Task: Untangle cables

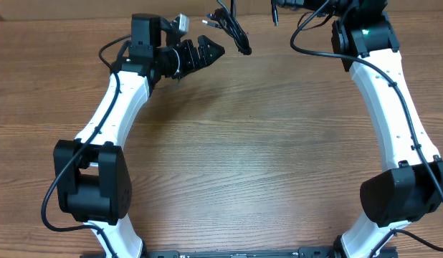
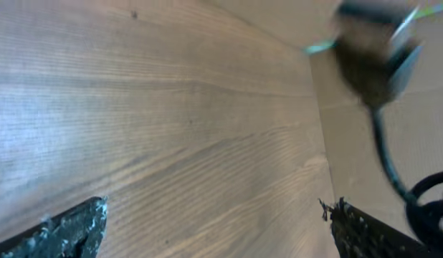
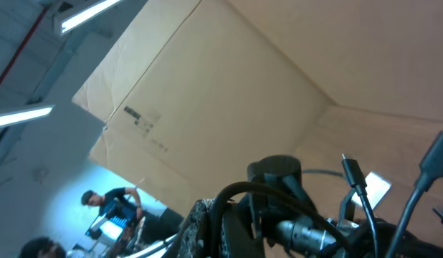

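Observation:
The cables (image 1: 234,30) are a thin black bunch hanging at the table's far edge, and one plug end (image 1: 274,14) dangles apart to the right. My left gripper (image 1: 211,50) is open just left of the bunch and touches nothing. In the left wrist view its fingertips (image 2: 71,228) stand wide over bare wood, with a blurred plug and cord (image 2: 375,68) ahead on the right. My right gripper (image 3: 223,215) is raised at the far edge, tilted upward and shut on a black cable (image 3: 268,192). Two plug ends (image 3: 354,172) stick up beside it.
The wooden table (image 1: 236,165) spreads between both white arms. The left arm (image 1: 110,115) and right arm (image 1: 393,107) run along the sides. Brown cardboard (image 3: 229,93) stands behind the table's far edge.

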`<move>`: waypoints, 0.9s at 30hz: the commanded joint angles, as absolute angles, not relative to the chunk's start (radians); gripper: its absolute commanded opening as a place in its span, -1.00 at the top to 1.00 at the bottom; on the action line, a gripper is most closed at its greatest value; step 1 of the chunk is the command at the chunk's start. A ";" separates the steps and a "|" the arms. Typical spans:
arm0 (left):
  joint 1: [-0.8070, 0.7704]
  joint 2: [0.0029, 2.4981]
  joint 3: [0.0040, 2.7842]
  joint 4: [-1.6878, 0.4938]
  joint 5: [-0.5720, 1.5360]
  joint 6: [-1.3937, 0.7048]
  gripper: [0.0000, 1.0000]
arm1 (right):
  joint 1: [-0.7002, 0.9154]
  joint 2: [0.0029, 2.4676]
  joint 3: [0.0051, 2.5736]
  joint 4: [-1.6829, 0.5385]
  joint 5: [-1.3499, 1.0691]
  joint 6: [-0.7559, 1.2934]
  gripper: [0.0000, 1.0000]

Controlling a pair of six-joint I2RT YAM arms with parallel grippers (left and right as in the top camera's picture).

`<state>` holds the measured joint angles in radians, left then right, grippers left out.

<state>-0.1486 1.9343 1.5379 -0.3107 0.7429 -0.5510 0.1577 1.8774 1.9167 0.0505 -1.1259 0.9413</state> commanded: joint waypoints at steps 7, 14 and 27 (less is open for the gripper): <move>-0.117 1.924 1.547 -0.053 0.912 -0.707 -0.96 | 0.162 1.876 1.925 -0.080 -1.195 0.833 0.92; -0.099 1.924 1.547 -0.041 0.943 -0.722 -1.00 | 0.162 1.876 1.925 -0.107 -1.192 0.833 0.92; -0.140 1.924 1.547 -0.040 0.970 -0.702 -0.72 | 0.162 1.876 1.925 -0.091 -1.191 0.836 0.92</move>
<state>-0.1196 1.9343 1.5379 -0.0399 0.9409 -0.7082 0.1577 1.8778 1.9167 -0.1047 -1.1797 0.8482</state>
